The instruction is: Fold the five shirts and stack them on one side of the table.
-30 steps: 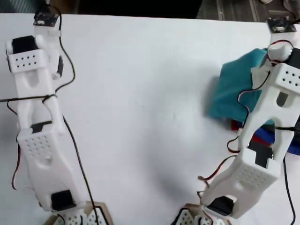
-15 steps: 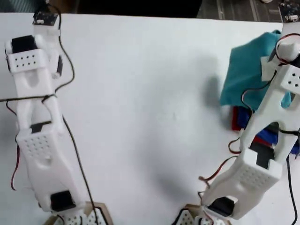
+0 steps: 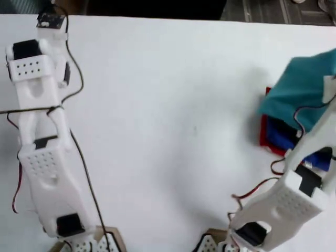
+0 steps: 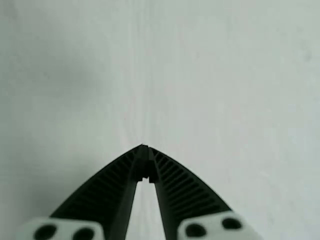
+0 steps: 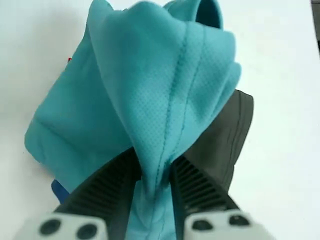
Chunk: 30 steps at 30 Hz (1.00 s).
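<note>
White table point(image 3: 157, 105) served as the work surface. Item: one teal shirt point(image 5: 150, 95), which hung draped over the stack point(image 3: 273, 136) of red and blue shirts. The right gripper point(image 5: 152, 165) was pinched tight on a bunched seam fold, just above the stack. The left gripper point(image 4: 144, 150) sat well apart from the stack, jaws together, holding nothing. Handling (a judgement): light, limp knit, prone to sagging open; best taken by a gathered edge.

A teal shirt point(image 5: 165, 90) of soft, dimpled knit cloth is bunching between the ribbed, matt black plastic fingers point(image 5: 107, 185) of the right gripper point(image 5: 152, 167). The table point(image 3: 168, 105) is looking smooth, matt white.
</note>
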{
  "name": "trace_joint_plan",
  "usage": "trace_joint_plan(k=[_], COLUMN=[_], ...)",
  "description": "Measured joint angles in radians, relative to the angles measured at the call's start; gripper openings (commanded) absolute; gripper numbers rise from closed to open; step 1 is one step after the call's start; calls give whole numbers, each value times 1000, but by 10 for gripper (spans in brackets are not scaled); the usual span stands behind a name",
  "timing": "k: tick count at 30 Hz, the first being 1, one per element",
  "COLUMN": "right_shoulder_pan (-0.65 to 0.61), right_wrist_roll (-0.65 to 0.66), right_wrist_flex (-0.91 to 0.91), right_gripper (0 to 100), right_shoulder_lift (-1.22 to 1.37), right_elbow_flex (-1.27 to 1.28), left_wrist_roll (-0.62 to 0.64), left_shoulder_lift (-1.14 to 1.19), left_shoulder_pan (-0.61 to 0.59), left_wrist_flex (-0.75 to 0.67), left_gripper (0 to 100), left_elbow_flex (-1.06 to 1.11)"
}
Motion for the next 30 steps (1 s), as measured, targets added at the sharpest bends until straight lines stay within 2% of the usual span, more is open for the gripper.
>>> trace_joint_plan(k=[6,13,21,23,27,30], right_shoulder_pan=[69,118,123,123,123,123], right_wrist_roll=[32,54,110,115,115,115], right_wrist_flex=[-12,-89,-167,-167,-167,-167], right_gripper=[20,21,27,63,200,192], right_shoulder_lift=[12,169,250,255,255,256], right_elbow_flex=[0,-3,-3,-3,-3,-31], left_wrist_roll=[0,0,0,0,0,0], left_shoulder_lift=[0,0,0,0,0,0], left_shoulder_pan=[0,0,0,0,0,0], left_wrist_flex=[0,0,0,0,0,0], left_gripper=[28,28,28,28,28,28], left_elbow_flex=[0,0,0,0,0,0])
